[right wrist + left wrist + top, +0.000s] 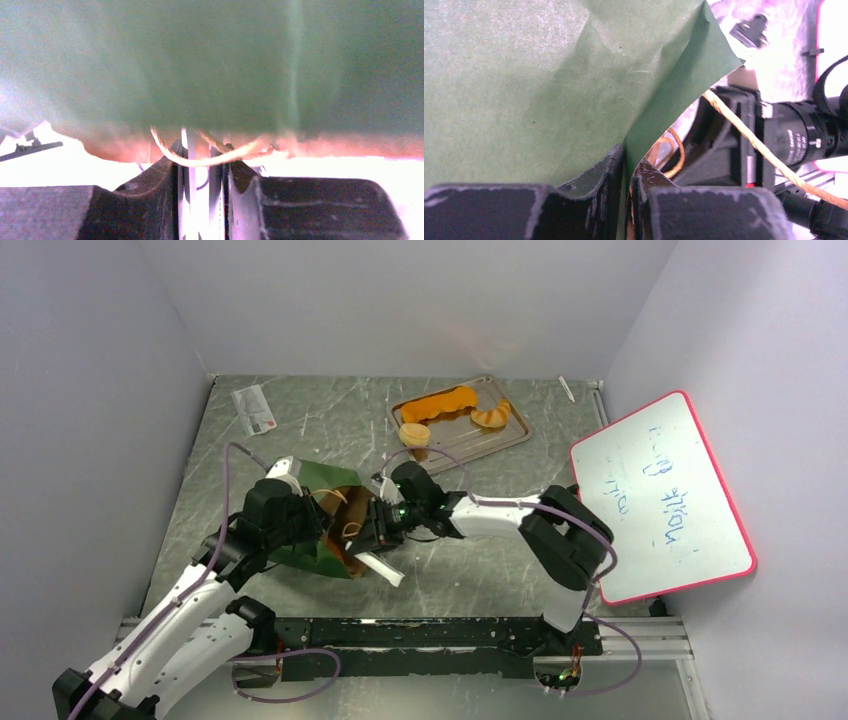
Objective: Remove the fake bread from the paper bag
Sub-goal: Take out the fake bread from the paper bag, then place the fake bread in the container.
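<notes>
Grey desk (480, 570), left of centre: the paper bag (320, 480) is clamped by the closed left gripper (628, 155); the hold of the right gripper (200, 150) cannot be determined. Paper could be torn by opposed pulling.

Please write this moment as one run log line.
left gripper: shut on paper bag wall | right gripper: at bag mouth, grip unclear | fake bread: three pieces on tray

Mid-frame in the top view, the left gripper (315, 524) and right gripper (366, 530) hide the inside of the paper bag (322, 480), which the right wrist view blurs to green haze, and the writing on the whiteboard (655, 495) is unreadable.
</notes>
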